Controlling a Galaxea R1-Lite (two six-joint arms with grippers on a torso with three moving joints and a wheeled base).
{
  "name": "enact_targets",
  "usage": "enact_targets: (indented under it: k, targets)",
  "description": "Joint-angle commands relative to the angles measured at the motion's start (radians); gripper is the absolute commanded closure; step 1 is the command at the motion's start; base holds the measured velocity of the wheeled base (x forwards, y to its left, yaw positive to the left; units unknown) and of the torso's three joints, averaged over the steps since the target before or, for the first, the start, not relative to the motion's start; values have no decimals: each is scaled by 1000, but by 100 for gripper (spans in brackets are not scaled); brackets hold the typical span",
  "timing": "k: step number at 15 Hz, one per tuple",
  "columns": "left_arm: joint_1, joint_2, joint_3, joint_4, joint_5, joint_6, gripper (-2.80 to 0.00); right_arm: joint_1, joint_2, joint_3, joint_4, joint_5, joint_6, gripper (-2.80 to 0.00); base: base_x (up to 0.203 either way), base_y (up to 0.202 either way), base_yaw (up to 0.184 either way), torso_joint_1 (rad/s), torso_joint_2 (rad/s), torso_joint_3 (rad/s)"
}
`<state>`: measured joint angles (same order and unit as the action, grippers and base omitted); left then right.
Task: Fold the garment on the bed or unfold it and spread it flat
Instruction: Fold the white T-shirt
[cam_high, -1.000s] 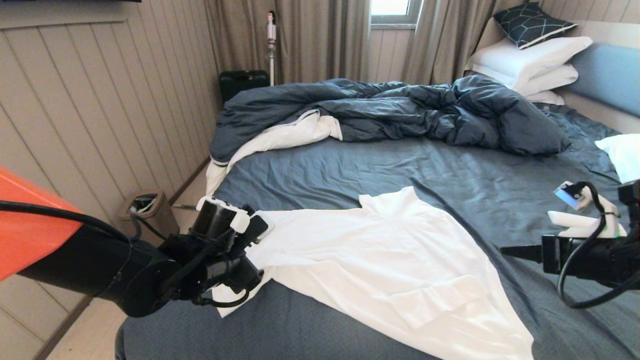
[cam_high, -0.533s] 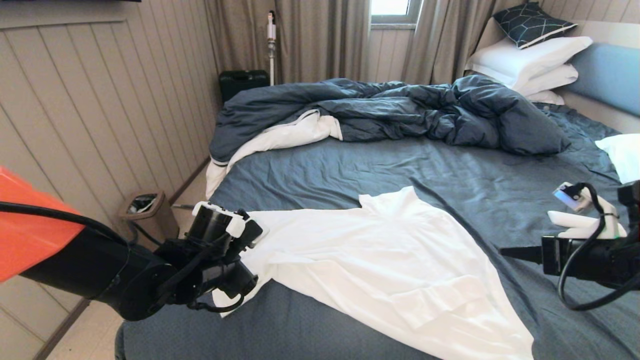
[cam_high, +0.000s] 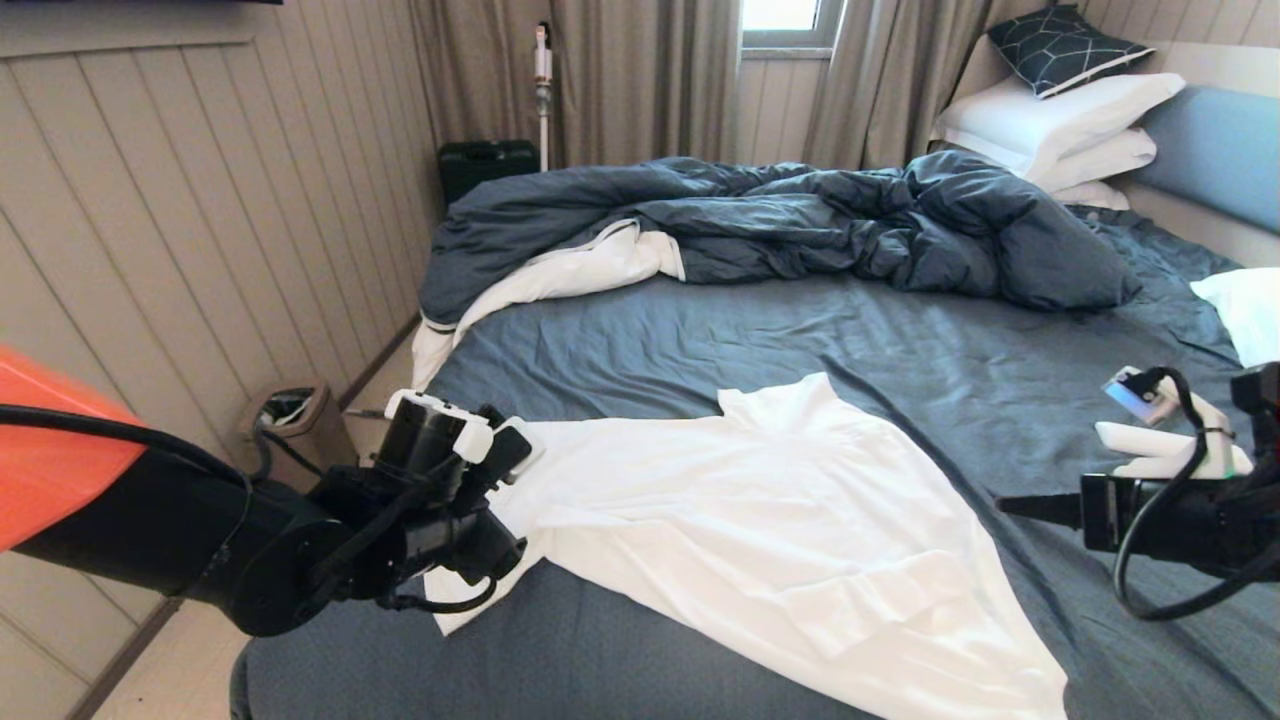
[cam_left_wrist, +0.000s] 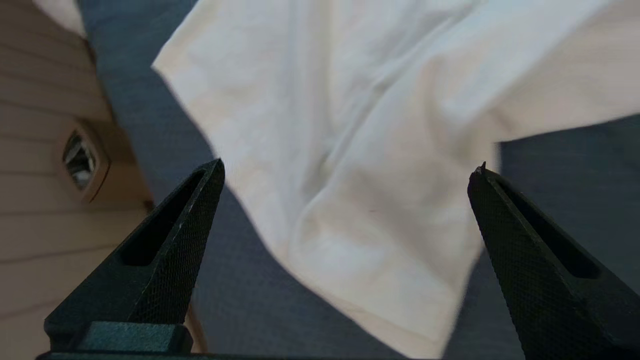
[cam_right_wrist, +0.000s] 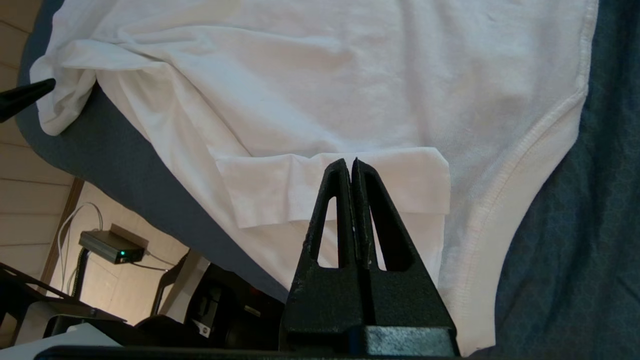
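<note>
The white garment (cam_high: 760, 510) lies spread on the near part of the bed's slate-blue sheet (cam_high: 800, 330), its hem lying near the front edge. My left gripper (cam_high: 475, 555) hovers over the shirt's left corner near the bed's left edge. In the left wrist view that gripper (cam_left_wrist: 350, 165) is open, and the cloth corner (cam_left_wrist: 360, 225) lies below, between the fingers and untouched. My right gripper (cam_high: 1002, 504) hangs at the right above the sheet. In the right wrist view it (cam_right_wrist: 348, 161) is shut and empty above a folded-over flap of the garment (cam_right_wrist: 325, 75).
A rumpled dark blue duvet (cam_high: 800, 220) with white lining fills the far side of the bed. White pillows (cam_high: 1060, 120) are stacked at the headboard and another (cam_high: 1245, 310) lies at the right. A small bin (cam_high: 290, 410) stands on the floor by the left wall.
My left gripper dipped a little toward the near left and came back up, staying open over the shirt's corner. The right arm and the garment have barely moved.
</note>
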<state>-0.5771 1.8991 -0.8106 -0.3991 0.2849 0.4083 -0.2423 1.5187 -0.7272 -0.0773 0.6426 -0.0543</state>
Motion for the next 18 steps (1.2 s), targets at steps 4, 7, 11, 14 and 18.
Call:
enact_targets:
  k: [4, 7, 11, 14, 18]
  targets:
    - [-38, 23, -11, -7, -6, -2, -280, 0, 3, 2, -1, 3, -1, 0, 0, 0, 0, 0, 0, 0]
    - [-44, 44, -48, -9, -7, 0, -280, 1, 3, 2, -1, 3, -1, 0, 0, 0, 0, 0, 0, 0]
    - [-39, 140, -112, -33, 0, 5, -280, 0, 3, 2, -1, 3, -1, 0, 0, 0, 0, 0, 0, 0]
    - [10, 168, -187, -31, 0, 22, -280, 0, 3, 2, -1, 3, -1, 0, 0, 0, 0, 0, 0, 0]
    - [60, 205, -258, -15, 0, 43, -280, 0, 3, 2, -2, 5, 0, 0, 0, 0, 0, 0, 0, 0]
